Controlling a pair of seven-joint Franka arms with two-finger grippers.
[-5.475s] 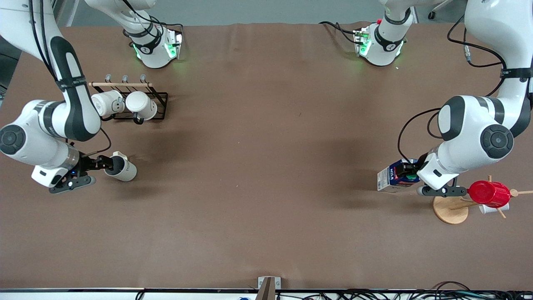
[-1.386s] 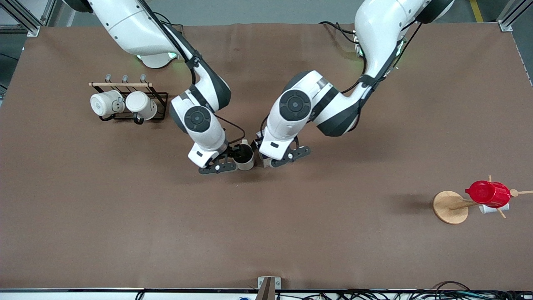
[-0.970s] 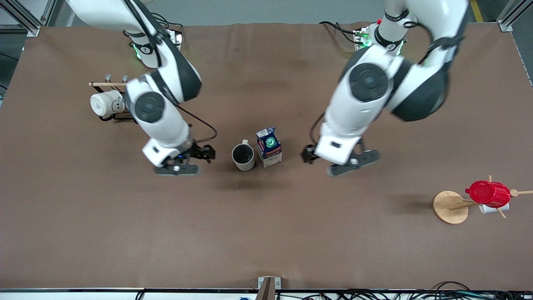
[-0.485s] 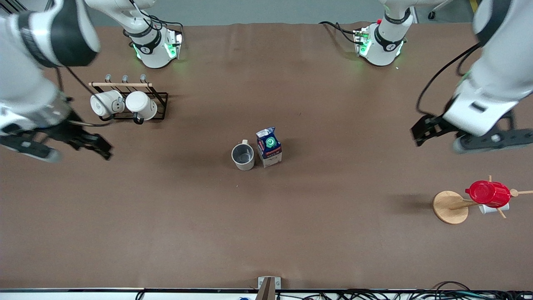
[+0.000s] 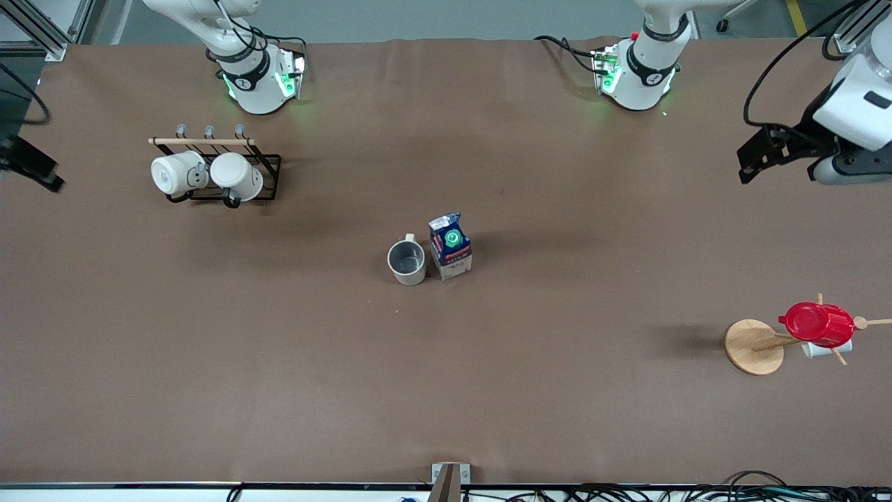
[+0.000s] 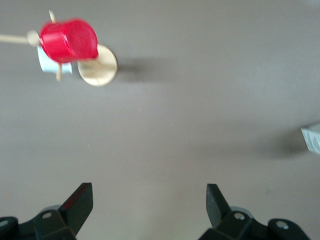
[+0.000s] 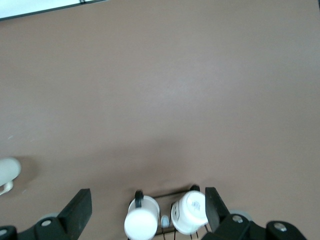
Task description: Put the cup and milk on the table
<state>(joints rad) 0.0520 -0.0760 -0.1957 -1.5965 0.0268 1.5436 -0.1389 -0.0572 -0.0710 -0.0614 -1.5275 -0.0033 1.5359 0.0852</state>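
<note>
The cream-white cup [image 5: 407,261] stands upright on the brown table [image 5: 446,390] near its middle, grey inside showing. The dark-blue milk [image 5: 451,245] with its green cap stands upright right beside it, toward the left arm's end. My left gripper [image 5: 752,155] is open and empty, high over the left arm's end of the table; its wrist view [image 6: 147,205] shows bare table between the fingers and a corner of the milk [image 6: 312,137]. My right gripper [image 5: 42,176] is open and empty [image 7: 146,207] at the right arm's end, over the mug rack.
A black rack [image 5: 268,167] holds two white mugs [image 5: 237,176] near the right arm's base; they also show in the right wrist view [image 7: 190,212]. A wooden stand [image 5: 751,346] with a red plastic cup [image 5: 817,324] stands at the left arm's end, also in the left wrist view [image 6: 69,40].
Both grippers let go of the cup and the milk, then drew away from the middle, each to its own end of the table. The cup and the milk had been brought to the middle from toward the two ends.
</note>
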